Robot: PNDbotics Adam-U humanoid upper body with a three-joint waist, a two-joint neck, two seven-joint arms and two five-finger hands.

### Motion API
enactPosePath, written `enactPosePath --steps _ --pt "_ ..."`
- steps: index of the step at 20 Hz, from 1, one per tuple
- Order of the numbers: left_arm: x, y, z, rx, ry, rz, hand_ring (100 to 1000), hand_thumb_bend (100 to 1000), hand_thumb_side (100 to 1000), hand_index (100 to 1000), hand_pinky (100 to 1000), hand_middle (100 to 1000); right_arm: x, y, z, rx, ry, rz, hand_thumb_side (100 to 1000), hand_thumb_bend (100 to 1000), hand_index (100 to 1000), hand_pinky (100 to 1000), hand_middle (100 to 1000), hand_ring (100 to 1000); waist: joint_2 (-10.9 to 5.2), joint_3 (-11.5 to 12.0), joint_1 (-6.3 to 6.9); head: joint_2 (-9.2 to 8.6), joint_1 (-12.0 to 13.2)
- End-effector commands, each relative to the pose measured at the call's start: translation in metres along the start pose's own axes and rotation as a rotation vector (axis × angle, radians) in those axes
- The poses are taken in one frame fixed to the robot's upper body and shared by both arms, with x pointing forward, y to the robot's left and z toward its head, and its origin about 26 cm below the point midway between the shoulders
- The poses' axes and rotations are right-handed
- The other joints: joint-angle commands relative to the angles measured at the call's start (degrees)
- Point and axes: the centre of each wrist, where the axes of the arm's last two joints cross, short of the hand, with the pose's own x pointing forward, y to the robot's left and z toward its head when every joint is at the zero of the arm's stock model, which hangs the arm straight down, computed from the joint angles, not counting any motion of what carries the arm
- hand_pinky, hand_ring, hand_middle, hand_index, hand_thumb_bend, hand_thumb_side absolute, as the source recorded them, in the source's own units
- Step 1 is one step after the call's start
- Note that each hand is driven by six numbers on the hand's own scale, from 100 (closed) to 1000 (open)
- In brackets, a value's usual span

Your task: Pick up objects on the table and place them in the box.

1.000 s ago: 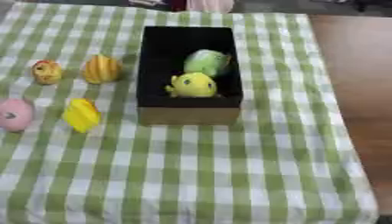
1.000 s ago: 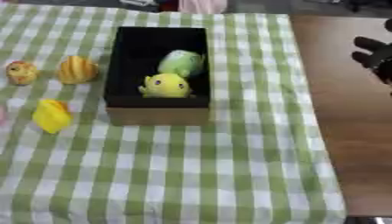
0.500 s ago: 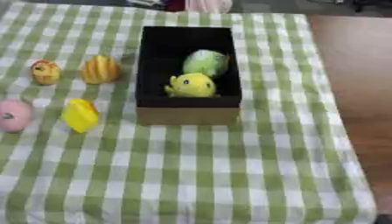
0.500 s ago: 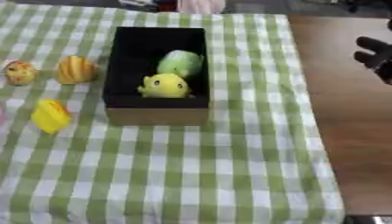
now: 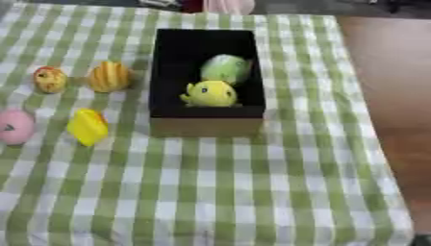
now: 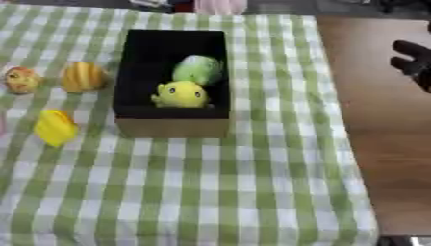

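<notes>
Box [image 5: 206,122] is sitting on the table [image 5: 252,192], holding a yellow toy [image 5: 210,93] and a green toy [image 5: 225,68]; right hand [image 6: 412,65] is hovering over the table's bare right part, fingers' state unclear.

Surface [image 5: 252,192] covered by green-and-white checked cloth [image 6: 210,192] (ends short of right edge). Brown wooden tabletop [image 6: 379,144] to right. Light even, soft.

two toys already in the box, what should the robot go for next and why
Probably bring the right hand, now over the table's bare right part, across the box toward the yellow toy, one of four still lying left of it.
</notes>
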Motion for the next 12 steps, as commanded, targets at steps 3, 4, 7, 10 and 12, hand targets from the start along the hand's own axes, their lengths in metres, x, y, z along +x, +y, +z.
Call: enactPosePath --steps 3,4,7,10,12 --pt "-0.002 0.006 -0.010 -0.042 0.026 -0.063 819 449 458 846 890 760 0.006 -0.002 -0.009 0.041 0.000 0.025 884 100 993 1000 630 1000 -0.49 -0.3 0.20 0.25 0.2" --pt "-0.002 0.005 -0.012 -0.048 0.026 -0.072 818 443 459 846 889 760 0.006 -0.002 -0.010 0.042 0.001 0.026 884 100 993 1000 630 1000 -0.44 -0.3 0.22 0.25 0.2" --pt "-0.001 0.000 -0.021 -0.056 0.022 -0.085 814 425 456 843 883 756 0.006 -0.001 -0.010 0.045 0.003 0.026 885 100 993 1000 629 1000 -0.26 -0.4 0.20 0.25 0.3" --pt "0.000 -0.003 -0.027 -0.059 0.021 -0.101 810 427 443 841 875 754 0.006 -0.001 -0.011 0.047 0.003 0.027 885 100 993 1000 628 1000 -0.13 -0.5 0.18 0.25 0.4" --pt "0.001 -0.003 -0.030 -0.055 0.025 -0.119 810 438 430 842 872 756 0.005 -0.001 -0.011 0.047 0.002 0.026 886 100 993 1000 628 1000 -0.06 -0.5 0.17 0.25 0.4"
